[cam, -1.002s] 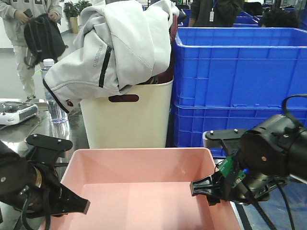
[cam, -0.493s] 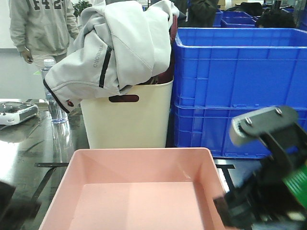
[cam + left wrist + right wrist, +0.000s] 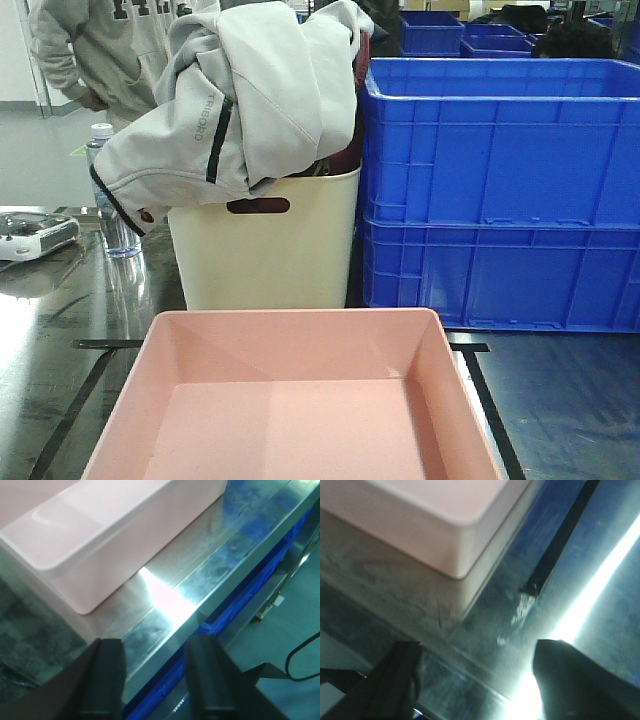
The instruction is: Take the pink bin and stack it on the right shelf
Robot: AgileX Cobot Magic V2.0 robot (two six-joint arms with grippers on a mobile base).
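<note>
Across the bottom centre of the front view I see the pink bin (image 3: 290, 400) sitting flat on the dark shiny shelf (image 3: 560, 400), its near edge cut off by the frame, squared between the black tape lines (image 3: 480, 375), which I take to be its placing marks. Neither arm shows in that view. At the bottom of the left wrist picture, the left gripper (image 3: 152, 680) has its two dark fingers spread apart with nothing between them, hanging off the bin's lower corner above the steel shelf edge (image 3: 210, 587); in the right wrist picture the right gripper (image 3: 485, 685) is likewise parted and empty, just off the bin's corner at the top of the frame. I judge the bin set down and let go, since nothing touches it. Behind it, upper centre of the front view, a cream bin (image 3: 265, 245) stuffed with a grey jacket (image 3: 240, 100) stands beside stacked blue crates (image 3: 500, 190). Glare washes out the shelf surface in both wrist views, and the right one is blurred, so the fingertips are hard to make out.
</note>
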